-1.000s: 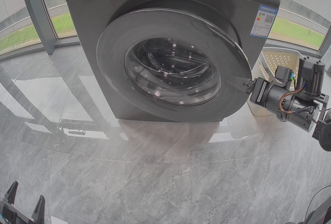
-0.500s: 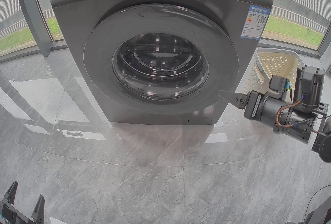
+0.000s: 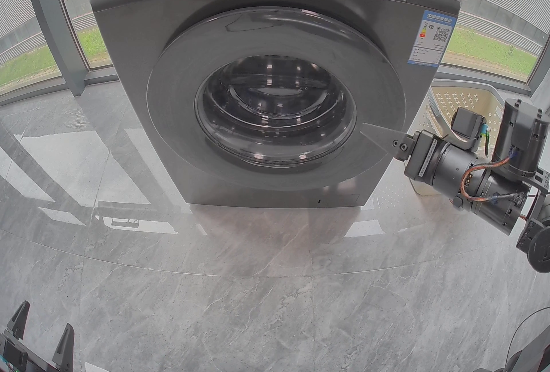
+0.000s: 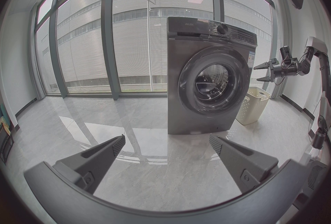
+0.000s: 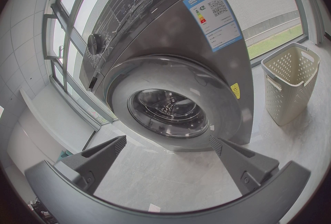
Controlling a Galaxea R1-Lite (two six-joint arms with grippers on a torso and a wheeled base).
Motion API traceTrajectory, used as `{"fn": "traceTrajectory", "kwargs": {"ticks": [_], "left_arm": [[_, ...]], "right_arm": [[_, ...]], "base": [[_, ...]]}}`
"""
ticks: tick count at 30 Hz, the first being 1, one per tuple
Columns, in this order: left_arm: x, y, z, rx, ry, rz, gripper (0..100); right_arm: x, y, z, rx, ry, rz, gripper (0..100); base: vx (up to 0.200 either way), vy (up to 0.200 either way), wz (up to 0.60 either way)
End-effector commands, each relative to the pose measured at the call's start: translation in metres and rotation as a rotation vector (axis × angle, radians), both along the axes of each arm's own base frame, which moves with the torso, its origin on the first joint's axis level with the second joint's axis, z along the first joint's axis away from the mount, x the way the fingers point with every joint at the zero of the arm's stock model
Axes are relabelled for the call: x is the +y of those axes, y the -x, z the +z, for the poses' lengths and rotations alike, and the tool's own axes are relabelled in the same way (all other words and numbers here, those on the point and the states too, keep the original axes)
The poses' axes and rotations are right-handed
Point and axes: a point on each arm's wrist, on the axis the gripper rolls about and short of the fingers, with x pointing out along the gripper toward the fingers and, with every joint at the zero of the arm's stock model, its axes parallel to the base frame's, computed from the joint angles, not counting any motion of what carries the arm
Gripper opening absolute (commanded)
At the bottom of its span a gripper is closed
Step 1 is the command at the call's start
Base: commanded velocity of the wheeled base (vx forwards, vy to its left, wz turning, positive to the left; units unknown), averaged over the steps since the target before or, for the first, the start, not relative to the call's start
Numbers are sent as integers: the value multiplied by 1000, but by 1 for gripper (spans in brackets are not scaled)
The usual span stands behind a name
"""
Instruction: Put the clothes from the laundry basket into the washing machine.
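The grey washing machine (image 3: 275, 46) stands before me, its round glass door (image 3: 275, 109) lying flush and closed. To its right, by the window, sits the cream perforated laundry basket (image 5: 289, 83) (image 3: 464, 101) (image 4: 253, 104). The part of its inside that I can see holds no clothes. My right gripper (image 3: 372, 133) (image 5: 167, 140) (image 4: 260, 72) hovers open and empty just off the door's right edge, pointing at the machine. Low at my left, far from the machine, my left gripper (image 3: 46, 317) (image 4: 166, 138) is open and empty over the floor.
Glossy grey tiled floor (image 3: 258, 287) spreads wide in front of the machine. Tall windows with dark frames (image 4: 107, 28) stand behind and to the left. The basket sits in a narrow gap between machine, window and my right arm (image 3: 475, 184).
A second ago the door stood slightly ajar with the right gripper's tip at its edge; now it lies flush. The gripper dipped away, then came back. The head view shifted.
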Motion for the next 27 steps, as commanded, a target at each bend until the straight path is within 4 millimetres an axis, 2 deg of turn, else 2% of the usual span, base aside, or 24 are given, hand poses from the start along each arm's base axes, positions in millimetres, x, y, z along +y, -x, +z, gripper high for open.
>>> {"fn": "traceTrajectory", "kwargs": {"ticks": [1, 17, 25, 27], "left_arm": [[0, 0, -5, 4, 0, 1, 100], [0, 0, -5, 2, 0, 1, 100], [0, 0, -5, 2, 3, 1, 100], [0, 0, -5, 2, 3, 1, 100]], "right_arm": [[3, -2, 0, -3, -2, 6, 100], [1, -8, 18, -57, -37, -45, 100], [-10, -18, 28, -87, -55, -116, 100], [-14, -26, 31, -98, -54, -179, 100]], "base": [[0, 0, 0], [188, 0, 0], [0, 0, 0], [0, 0, 0]]}}
